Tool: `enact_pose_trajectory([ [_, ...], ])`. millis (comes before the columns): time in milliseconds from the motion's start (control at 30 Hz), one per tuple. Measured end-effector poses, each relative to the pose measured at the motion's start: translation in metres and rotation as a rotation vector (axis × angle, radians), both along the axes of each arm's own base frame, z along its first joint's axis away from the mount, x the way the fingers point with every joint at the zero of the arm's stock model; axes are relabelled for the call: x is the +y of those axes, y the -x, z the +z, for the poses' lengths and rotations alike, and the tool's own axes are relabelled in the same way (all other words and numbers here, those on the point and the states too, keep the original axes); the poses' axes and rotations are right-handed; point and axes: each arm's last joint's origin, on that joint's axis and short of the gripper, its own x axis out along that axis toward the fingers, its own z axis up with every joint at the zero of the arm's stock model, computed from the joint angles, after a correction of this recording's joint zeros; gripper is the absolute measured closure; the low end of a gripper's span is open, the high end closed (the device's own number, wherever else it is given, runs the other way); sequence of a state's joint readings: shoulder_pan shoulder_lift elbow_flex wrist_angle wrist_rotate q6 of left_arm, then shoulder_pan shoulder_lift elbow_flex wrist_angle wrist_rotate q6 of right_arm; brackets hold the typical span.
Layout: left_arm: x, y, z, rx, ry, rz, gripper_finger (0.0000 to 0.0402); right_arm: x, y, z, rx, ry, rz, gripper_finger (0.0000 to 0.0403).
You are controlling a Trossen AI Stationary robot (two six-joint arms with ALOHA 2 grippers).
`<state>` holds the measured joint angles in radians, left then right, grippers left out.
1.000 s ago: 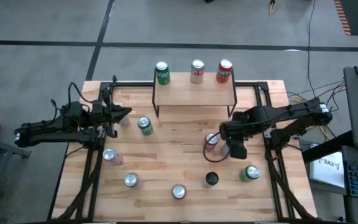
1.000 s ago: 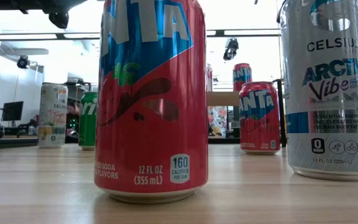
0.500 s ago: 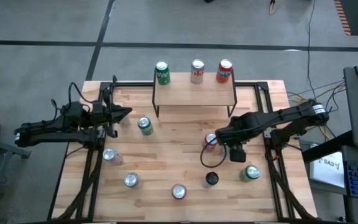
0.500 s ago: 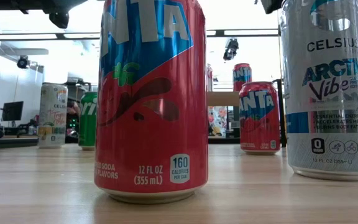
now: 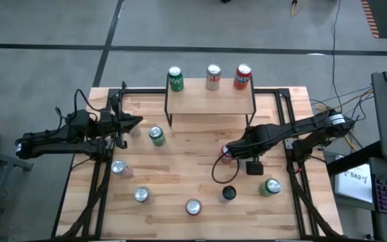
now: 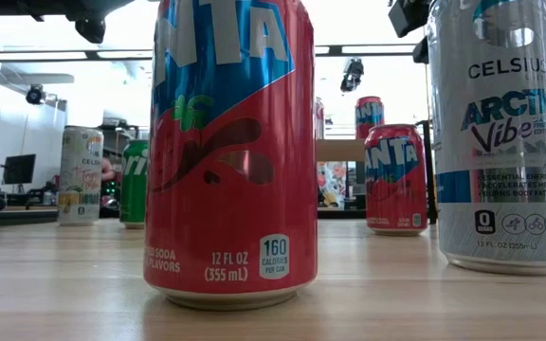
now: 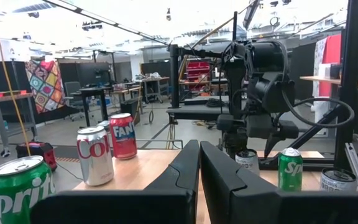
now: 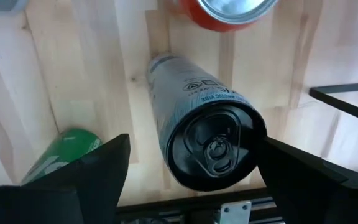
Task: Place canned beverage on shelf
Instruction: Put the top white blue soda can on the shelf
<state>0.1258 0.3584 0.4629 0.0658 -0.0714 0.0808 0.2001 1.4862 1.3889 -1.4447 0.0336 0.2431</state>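
Right wrist view shows the can (image 8: 209, 146), tall and pale grey with a black lid, upright between the wide-apart jaws of the right gripper (image 8: 194, 144), which hovers above it without touching; it stands about midway between the table's (image 5: 180, 168) front and back edges, right of middle, well apart from the shelf (image 5: 210, 102) at the back edge. The step in hand looks like the approach: next the gripper must drop around the can and close. Left gripper (image 5: 136, 122) waits by the left edge, jaws together.
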Motion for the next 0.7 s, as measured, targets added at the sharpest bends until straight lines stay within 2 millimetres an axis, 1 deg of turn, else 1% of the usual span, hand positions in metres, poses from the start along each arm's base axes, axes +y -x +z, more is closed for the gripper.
enact_pose_trajectory([
  [200, 0.0, 0.0, 0.0, -0.004, -0.001, 0.0, 0.0402, 0.0, 0.001, 0.012, -0.045, -0.028, -0.031, 0.0074],
  [333, 0.0, 0.0, 0.0, -0.004, -0.001, 0.0, 0.0402, 0.0, 0.003, 0.018, -0.031, -0.017, -0.035, 0.0074],
  [567, 0.0, 0.0, 0.001, -0.01, -0.006, 0.001, 0.0402, -0.002, 0.003, 0.018, -0.041, 0.03, -0.023, 0.0074],
  [700, 0.0, 0.0, 0.001, -0.009, -0.007, 0.001, 0.0402, -0.002, 0.003, 0.012, -0.02, 0.034, -0.021, 0.0074],
])
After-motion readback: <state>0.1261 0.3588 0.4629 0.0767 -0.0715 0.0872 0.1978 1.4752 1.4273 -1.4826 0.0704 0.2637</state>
